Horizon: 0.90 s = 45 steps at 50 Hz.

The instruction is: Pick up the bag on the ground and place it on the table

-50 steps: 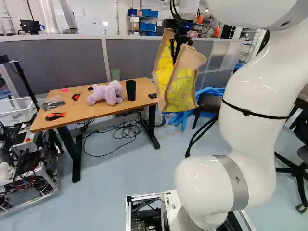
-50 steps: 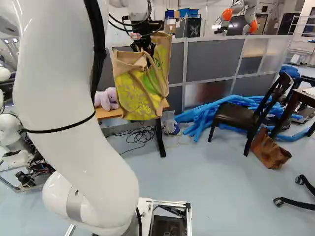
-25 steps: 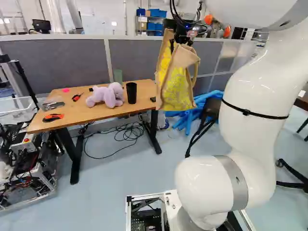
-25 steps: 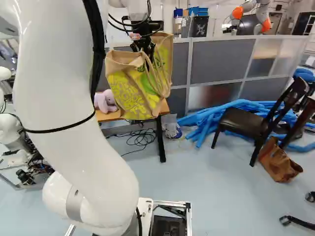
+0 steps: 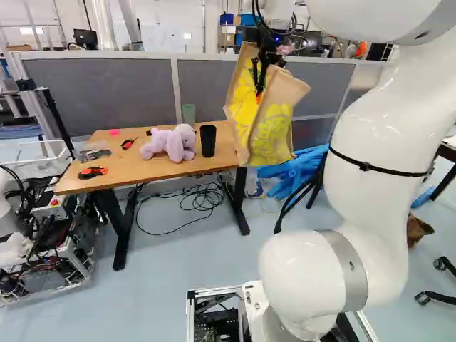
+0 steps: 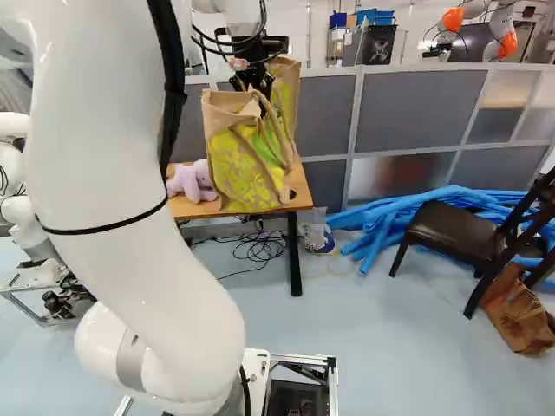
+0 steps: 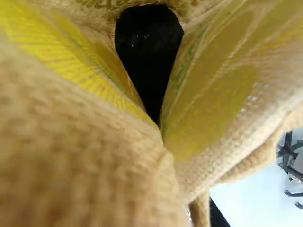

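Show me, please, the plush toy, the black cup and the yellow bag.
Plush toy [image 5: 172, 145]: left base view, on its body.
Black cup [image 5: 207, 142]: left base view, on its side.
Yellow bag [image 6: 240, 169]: right base view, on its yellow panel.

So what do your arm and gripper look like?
Arm: glossy white, thick rounded links, grey ring round a low joint, thin black strap round one link. Black cables loop near the wrist. Gripper: black, angular, slim beside the arm.
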Motion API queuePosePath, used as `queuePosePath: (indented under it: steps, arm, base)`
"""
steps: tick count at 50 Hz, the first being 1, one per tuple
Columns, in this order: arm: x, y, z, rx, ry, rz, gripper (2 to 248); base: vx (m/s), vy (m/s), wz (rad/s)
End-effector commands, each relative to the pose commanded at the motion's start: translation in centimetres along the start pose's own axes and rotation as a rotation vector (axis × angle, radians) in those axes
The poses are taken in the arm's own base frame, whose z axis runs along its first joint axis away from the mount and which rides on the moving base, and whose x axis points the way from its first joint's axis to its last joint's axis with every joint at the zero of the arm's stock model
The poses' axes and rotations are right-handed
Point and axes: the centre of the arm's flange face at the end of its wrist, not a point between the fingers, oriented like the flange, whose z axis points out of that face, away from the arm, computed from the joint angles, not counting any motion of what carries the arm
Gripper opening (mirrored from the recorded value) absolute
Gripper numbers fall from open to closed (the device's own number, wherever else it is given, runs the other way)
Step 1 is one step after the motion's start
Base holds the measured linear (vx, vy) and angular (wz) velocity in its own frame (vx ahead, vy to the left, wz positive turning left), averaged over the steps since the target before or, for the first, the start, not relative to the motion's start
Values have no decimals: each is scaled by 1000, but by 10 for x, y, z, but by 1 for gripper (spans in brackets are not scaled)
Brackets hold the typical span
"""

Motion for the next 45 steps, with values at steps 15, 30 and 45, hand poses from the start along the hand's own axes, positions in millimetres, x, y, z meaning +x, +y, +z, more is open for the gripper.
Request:
queuePosePath:
  steps: [15,30,45]
  arm:
    - [0,0,0,0,0,0,23]
    - [0,0,0,0,0,0,23]
    - [0,0,0,0,0,0,23]
  base:
    - [135,2,-5]
    - [144,4,-5]
    - [142,3,-7]
